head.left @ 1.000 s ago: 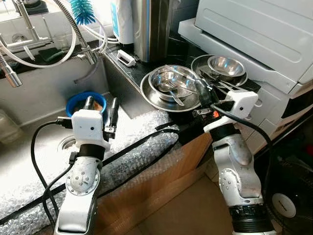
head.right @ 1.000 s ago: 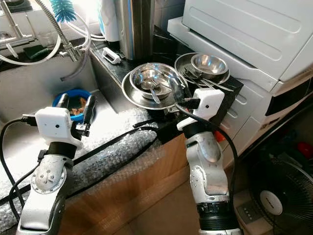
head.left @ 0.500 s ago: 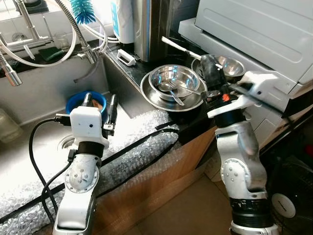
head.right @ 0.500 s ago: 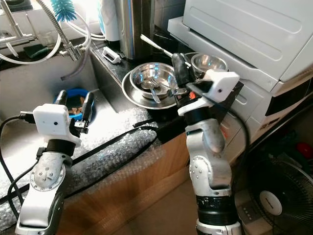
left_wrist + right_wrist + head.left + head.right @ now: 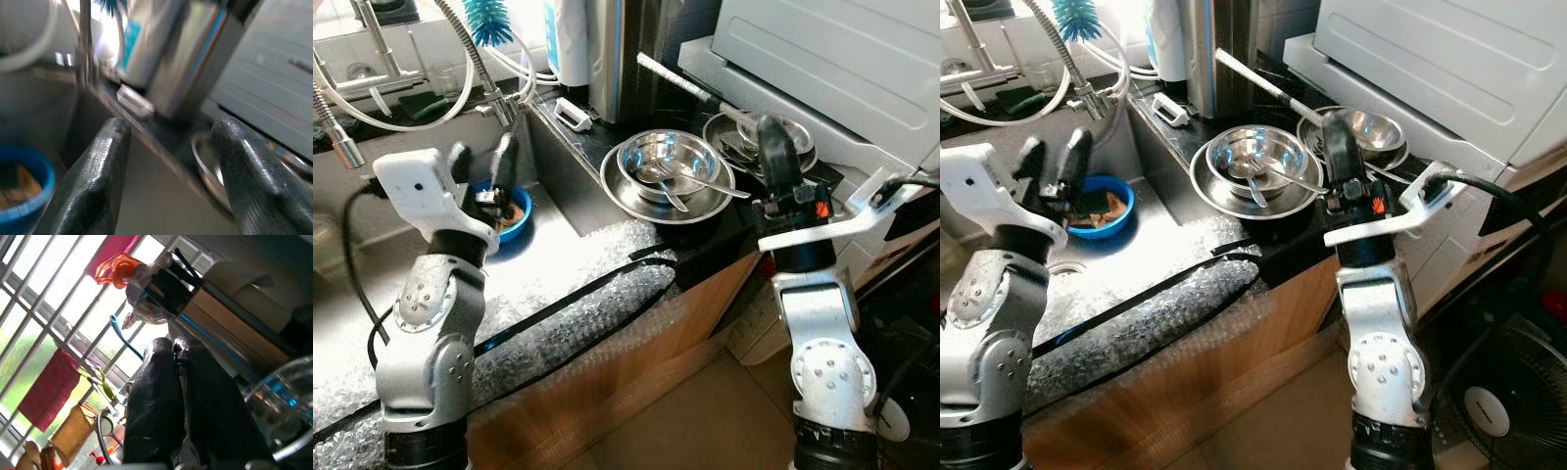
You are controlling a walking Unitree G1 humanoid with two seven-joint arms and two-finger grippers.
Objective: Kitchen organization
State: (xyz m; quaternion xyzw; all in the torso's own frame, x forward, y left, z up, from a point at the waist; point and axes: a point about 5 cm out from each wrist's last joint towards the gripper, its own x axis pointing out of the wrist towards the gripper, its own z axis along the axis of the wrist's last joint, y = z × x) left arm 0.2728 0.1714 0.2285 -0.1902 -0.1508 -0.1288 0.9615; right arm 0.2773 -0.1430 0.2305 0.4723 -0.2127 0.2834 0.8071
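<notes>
Utensil [image 5: 690, 88], long, thin and metallic with a pale handle, pinched in my right gripper [image 5: 773, 142]; it slants up and away over the black counter [image 5: 705, 240] toward the tall steel canister [image 5: 607, 59]. I can't make out its working end. In the right wrist view the two black fingers [image 5: 161, 401] are pressed almost together, jaws closed on the utensil. Below it I count two stacks of steel dishes: a wide plate [image 5: 671, 196] carrying one bowl [image 5: 668, 162] with cutlery inside, and behind it a second plate [image 5: 1351, 132] with one smaller bowl [image 5: 1371, 125] next to the white appliance [image 5: 842, 59]. My left gripper [image 5: 480, 162] is raised over the sink [image 5: 548, 264], jaws spread wide, holding nothing. One blue bowl [image 5: 1102, 204] with brown scraps sits in the sink just beyond its fingers.
</notes>
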